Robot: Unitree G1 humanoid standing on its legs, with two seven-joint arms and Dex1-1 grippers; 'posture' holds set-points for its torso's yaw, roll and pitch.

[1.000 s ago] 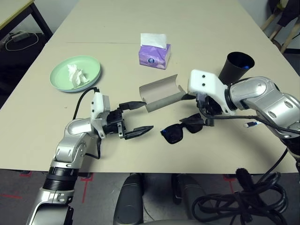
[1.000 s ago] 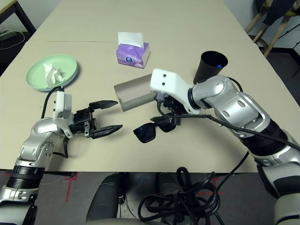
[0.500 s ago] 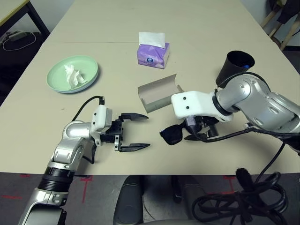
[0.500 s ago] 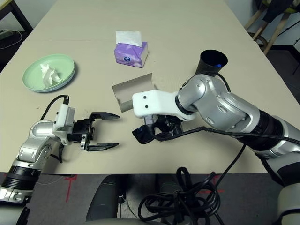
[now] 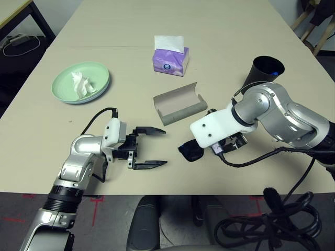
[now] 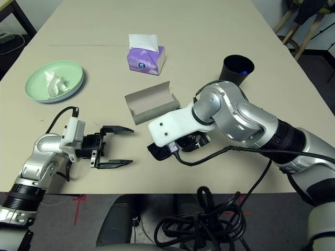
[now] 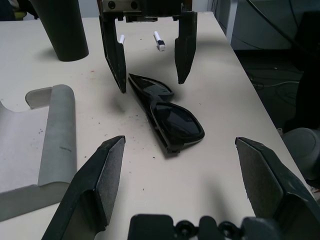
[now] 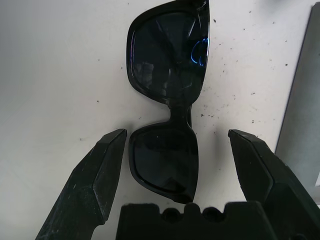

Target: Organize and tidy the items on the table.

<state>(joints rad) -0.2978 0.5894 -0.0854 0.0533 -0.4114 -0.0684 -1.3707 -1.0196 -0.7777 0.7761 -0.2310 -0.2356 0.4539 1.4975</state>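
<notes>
Sunglasses flat on the desk, right gripper poised right over them

The black sunglasses [image 8: 167, 105] lie beside the open grey glasses case [image 5: 178, 103]; right gripper [image 7: 149, 70] fingers spread either side, not touching; left gripper [image 5: 149, 148] hovers nearby, fingers wide apart, empty.

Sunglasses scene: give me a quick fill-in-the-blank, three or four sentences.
1. The black sunglasses lie on the table between the open fingers of the ____ gripper.
2. The glasses case lies ____, with nothing inside.
3. The crumpled tissue rests on the ____ plate.
4. The left gripper is open and holds ____.

Missing words: right; open; mint-green; nothing
</notes>
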